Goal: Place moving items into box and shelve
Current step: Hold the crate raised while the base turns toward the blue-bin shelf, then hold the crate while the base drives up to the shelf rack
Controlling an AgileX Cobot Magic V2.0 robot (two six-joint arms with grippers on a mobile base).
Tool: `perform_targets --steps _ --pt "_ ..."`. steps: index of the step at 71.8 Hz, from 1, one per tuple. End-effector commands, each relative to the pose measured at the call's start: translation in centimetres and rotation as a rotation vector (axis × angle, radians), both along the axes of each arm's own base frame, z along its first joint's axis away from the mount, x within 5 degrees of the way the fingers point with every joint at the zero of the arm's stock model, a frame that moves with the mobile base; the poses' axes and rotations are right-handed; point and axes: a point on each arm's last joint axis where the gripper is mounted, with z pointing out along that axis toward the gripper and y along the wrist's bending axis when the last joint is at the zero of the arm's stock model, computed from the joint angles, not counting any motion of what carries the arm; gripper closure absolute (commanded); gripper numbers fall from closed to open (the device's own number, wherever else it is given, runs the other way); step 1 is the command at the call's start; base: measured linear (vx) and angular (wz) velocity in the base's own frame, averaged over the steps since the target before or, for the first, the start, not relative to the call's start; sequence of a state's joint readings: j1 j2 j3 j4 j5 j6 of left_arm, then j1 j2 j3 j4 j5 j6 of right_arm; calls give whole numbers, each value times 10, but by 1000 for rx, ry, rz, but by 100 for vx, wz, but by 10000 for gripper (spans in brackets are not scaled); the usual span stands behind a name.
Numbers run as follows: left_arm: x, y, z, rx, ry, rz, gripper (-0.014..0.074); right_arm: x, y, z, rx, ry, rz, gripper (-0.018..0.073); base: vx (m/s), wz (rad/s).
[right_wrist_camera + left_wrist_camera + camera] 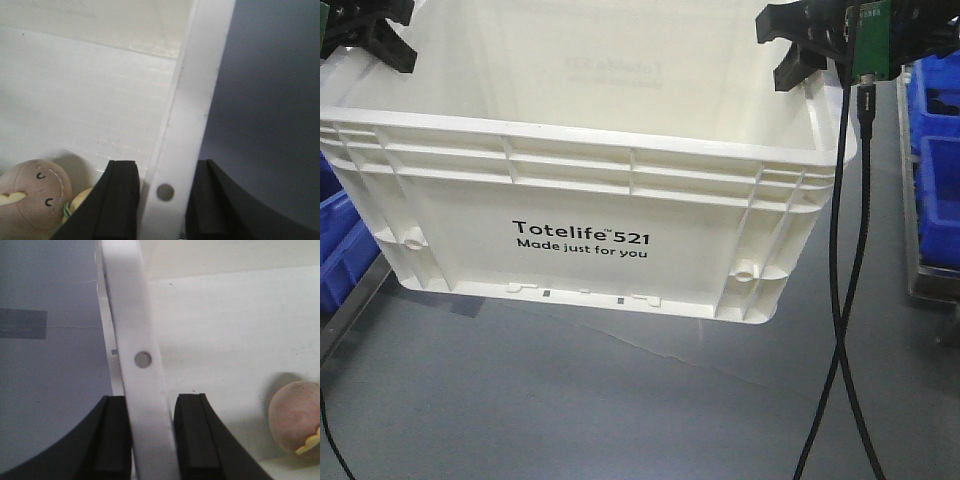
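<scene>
Now left gripper (152, 401), right gripper (164, 165) clamping box (620, 205) rims; plush (30, 197) lying inside; bins (935, 150) flanking; cable (847, 300) dangling alongside.

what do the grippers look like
Both the left gripper and right gripper have matte black fingers, flat-faced inside and curving outward behind. A green board sits by the right one, with a black cable hanging down.
</scene>
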State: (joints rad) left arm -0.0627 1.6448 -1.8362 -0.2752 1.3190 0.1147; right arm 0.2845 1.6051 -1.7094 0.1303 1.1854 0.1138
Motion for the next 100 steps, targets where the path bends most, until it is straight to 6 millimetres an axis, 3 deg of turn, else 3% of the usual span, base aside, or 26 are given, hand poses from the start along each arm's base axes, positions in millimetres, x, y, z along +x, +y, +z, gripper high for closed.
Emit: perform_targets --steps 1,49,100 --pt "-15 -13 41 -141 -192 -33 614 -12 7 39 138 -188 45 571 26 53" --pt "-15 -13 41 -141 -192 -33 614 -12 7 39 138 -188 45 571 18 57" --pt "-15 -13 41 -141 -192 -33 614 -12 8 39 139 -192 44 571 -2 32"
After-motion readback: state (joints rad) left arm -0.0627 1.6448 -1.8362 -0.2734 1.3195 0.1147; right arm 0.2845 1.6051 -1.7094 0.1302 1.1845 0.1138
